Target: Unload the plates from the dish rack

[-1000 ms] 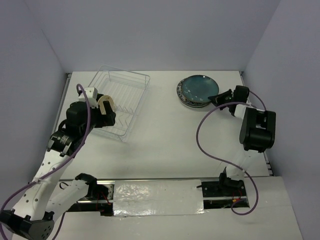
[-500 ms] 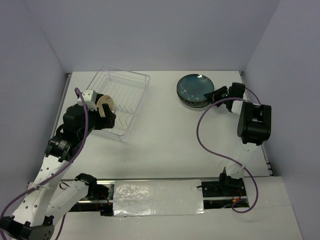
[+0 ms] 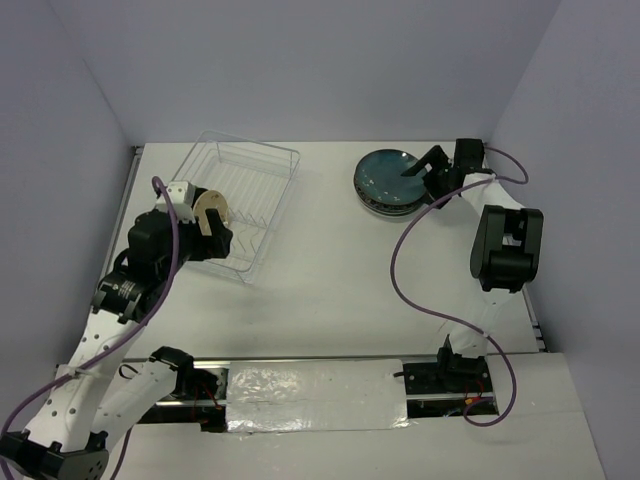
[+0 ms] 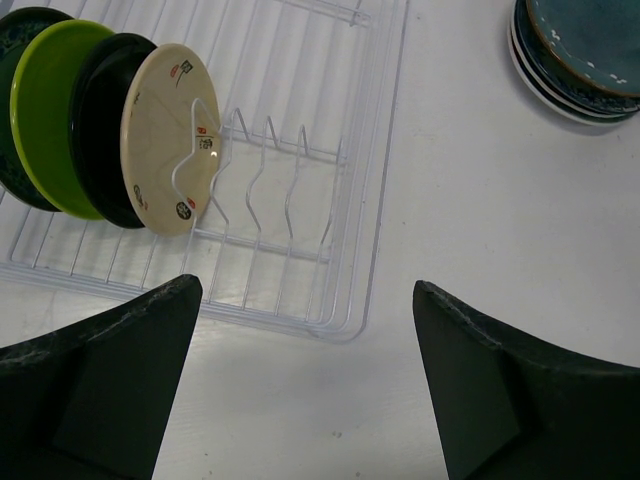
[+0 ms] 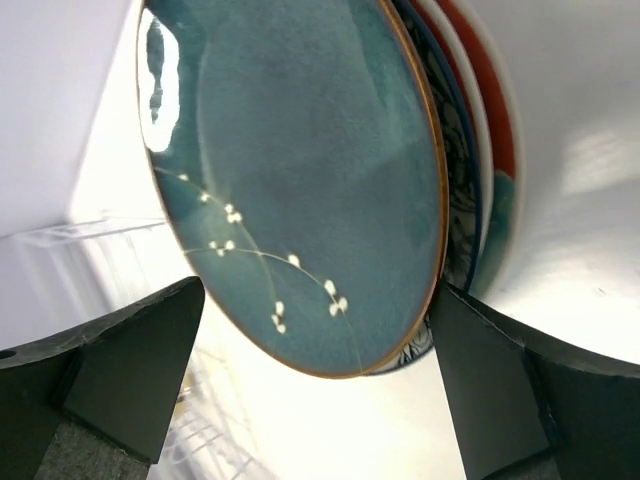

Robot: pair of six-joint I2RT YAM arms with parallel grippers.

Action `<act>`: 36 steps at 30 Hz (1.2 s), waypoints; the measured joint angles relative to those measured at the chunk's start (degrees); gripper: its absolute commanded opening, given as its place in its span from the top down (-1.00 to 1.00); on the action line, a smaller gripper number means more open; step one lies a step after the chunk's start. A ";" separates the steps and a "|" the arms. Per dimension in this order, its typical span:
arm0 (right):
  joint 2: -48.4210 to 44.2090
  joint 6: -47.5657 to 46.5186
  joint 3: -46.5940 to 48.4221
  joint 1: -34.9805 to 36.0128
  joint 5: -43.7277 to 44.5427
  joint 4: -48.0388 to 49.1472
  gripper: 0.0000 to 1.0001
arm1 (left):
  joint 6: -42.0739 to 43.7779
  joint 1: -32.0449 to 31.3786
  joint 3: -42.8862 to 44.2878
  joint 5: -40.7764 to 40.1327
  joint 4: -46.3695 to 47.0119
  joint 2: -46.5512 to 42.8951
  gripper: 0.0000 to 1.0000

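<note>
The white table [image 3: 330, 265] carries everything. The dish rack [image 3: 258, 190] sits on its far left part, a clear wire tray set at a slant with a row of upright prongs.

Well to the right of the rack lies a stack of plates [image 3: 374, 205], flat on the table. The top one is a large teal plate [image 5: 300, 170] with a brown rim and a sprig of white dots. Under it show a blue-patterned edge [image 5: 455, 235] and a red one [image 5: 492, 150].

Four more plates stand on edge at the rack's left end, close together. Counting outward from the prongs they are a cream plate [image 4: 160, 130] (small printed marks on its face), a black plate [image 4: 100, 165], a bright green plate [image 4: 45, 120] and a dark plate [image 4: 22, 22] cut off by the frame.

The left gripper [image 4: 305, 290] hangs over the rack's near edge, jaws spread wide, holding nothing. The right gripper [image 5: 318, 295] is on the stack's side facing away from the rack, jaws wide apart and empty, pointing at the teal plate.
</note>
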 measured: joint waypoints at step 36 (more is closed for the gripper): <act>-52.22 -17.38 -37.94 19.43 0.83 -7.19 -0.97 | 4.85 3.13 29.77 -23.10 -14.47 49.83 -0.35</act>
